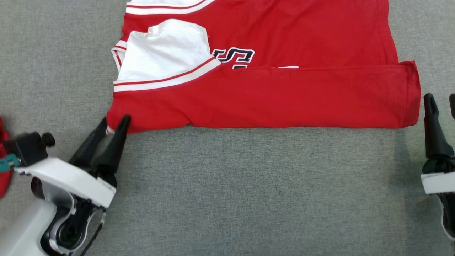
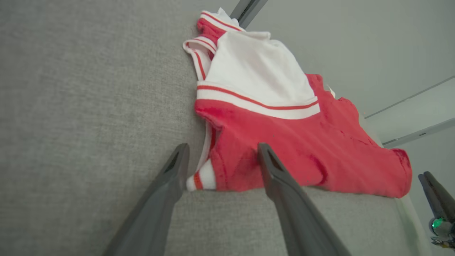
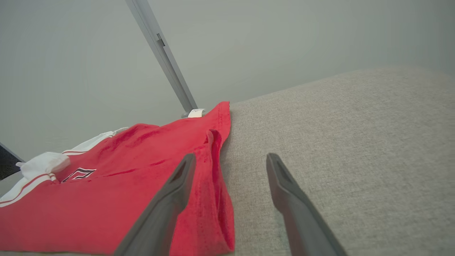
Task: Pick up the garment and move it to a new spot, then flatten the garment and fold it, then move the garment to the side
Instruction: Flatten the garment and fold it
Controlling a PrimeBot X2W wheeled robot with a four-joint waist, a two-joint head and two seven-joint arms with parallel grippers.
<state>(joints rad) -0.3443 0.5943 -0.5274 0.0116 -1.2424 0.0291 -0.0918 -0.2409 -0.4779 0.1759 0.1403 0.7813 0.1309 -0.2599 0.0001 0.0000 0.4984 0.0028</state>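
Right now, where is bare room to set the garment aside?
Free: grey surface between the garment's near fold and the robot, and left of its white sleeve. Crowded: near corners, at the left gripper and right gripper.

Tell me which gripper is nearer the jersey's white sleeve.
Left. The left gripper stands open at the jersey's corner, just below the white sleeve; the right gripper is open past the opposite end, across the jersey from it.

Grey woven surface under even light; pale wall behind, a metal rail, perhaps a frame, toward eleven o'clock.
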